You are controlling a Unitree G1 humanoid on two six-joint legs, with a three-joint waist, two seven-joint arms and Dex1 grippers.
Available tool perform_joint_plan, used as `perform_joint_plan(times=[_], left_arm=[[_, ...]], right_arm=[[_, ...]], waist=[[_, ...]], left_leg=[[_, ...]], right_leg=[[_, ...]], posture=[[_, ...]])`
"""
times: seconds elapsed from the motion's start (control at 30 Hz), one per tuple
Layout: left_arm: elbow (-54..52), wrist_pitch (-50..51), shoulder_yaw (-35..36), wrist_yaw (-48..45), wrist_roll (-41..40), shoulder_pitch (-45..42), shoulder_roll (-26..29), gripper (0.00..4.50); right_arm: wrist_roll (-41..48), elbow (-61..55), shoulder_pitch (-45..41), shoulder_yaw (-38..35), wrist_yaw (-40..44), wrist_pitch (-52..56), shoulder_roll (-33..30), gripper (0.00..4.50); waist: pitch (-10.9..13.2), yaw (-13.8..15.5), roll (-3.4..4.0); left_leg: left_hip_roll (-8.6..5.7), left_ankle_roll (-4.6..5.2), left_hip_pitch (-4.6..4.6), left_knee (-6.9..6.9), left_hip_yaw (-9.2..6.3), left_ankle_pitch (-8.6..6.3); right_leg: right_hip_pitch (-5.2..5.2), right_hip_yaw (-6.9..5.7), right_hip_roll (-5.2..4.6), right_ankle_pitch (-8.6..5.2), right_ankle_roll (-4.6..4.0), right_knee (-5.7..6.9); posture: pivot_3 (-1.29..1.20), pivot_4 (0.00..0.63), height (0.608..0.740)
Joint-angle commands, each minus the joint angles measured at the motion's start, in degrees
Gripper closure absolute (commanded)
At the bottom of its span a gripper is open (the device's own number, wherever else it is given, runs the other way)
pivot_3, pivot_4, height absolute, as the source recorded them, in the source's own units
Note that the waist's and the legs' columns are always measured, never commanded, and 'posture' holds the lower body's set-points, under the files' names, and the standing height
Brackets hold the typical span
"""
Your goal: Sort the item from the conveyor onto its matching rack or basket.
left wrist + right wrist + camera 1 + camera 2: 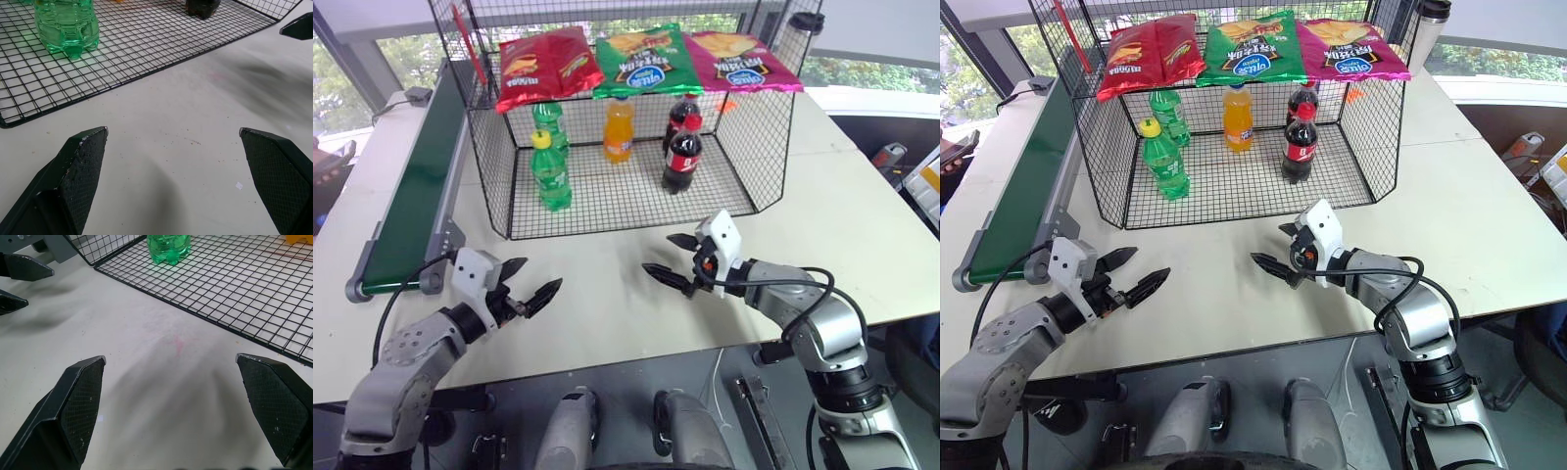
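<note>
My worktop (862,225) is a pale, faintly scuffed slab with bare floor below its near edge and windows with greenery beyond its far edge. Both my arms reach out over the near edge, each pointing inward and slightly down, and neither touches anything. My left tool (530,286) hovers near the near-left corner with its black fingers (83,161) spread wide apart, nothing between them. My right tool (677,262) hangs toward the middle of the near side, its fingers likewise wide apart and empty, the tips facing my left tool across a bare stretch of worktop.

Along the left edge runs the conveyor (416,186), its dark green belt bare as far as I can see; its far end is visible to the left of the cage. Farther back, in the middle of the worktop, stands the black wire cage (636,196), open front toward me. On its mesh floor the orange soda bottle (619,130) stands upright at the back, between two green bottles (550,171) and two cola bottles (682,157). Three crisp bags (641,59) lie on the mesh top, hiding the orange bottle's cap.
</note>
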Motion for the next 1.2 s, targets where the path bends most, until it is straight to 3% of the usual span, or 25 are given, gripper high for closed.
perform_joint_plan(times=[0.03,1.2], left_arm=[[-1.37,-0.88,-0.10,0.04,0.51,-0.44,0.11,0.00],[-2.38,-0.30,-0.37,0.53,0.04,-1.18,-0.99,0.00]], right_arm=[[0.76,-2.29,-0.18,-0.77,0.36,-0.40,-0.59,0.08],[0.84,-2.37,0.12,-0.42,1.44,-0.83,-0.53,0.08]], waist=[[0.00,0.00,0.00],[0.00,0.02,-0.01]], left_leg=[[0.00,0.00,0.00,-0.01,0.00,0.00],[-0.01,0.02,0.02,-0.03,0.02,0.02]], right_leg=[[0.00,0.00,0.00,0.00,0.00,0.00],[0.02,-0.02,0.17,0.01,0.03,0.03]], posture=[[0.00,0.150,0.739],[0.00,0.150,0.739]])
